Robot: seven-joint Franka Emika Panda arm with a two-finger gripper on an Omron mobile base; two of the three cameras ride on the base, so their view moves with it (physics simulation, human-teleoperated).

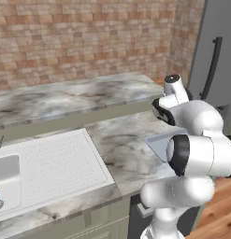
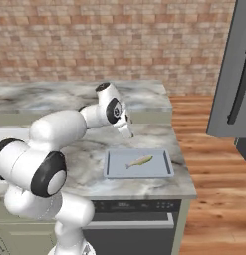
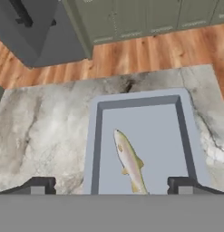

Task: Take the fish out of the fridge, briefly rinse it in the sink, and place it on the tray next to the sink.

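Fingers [image 3: 38, 186]: two dark tips spread wide apart, nothing between them. Gripper [image 2: 128, 130]: raised above the back edge of the tray [image 2: 114, 172], pointing down toward it, clear of its contents. Arm: bent forward over the marble counter [image 2: 89, 164] from the base.

Fish [image 3: 129, 161]: slim, silvery-grey with a pinkish flank and yellowish fins, lying flat inside the tray, roughly mid-tray, loose. Tray: pale grey-blue, low-rimmed, on the counter near its front edge.
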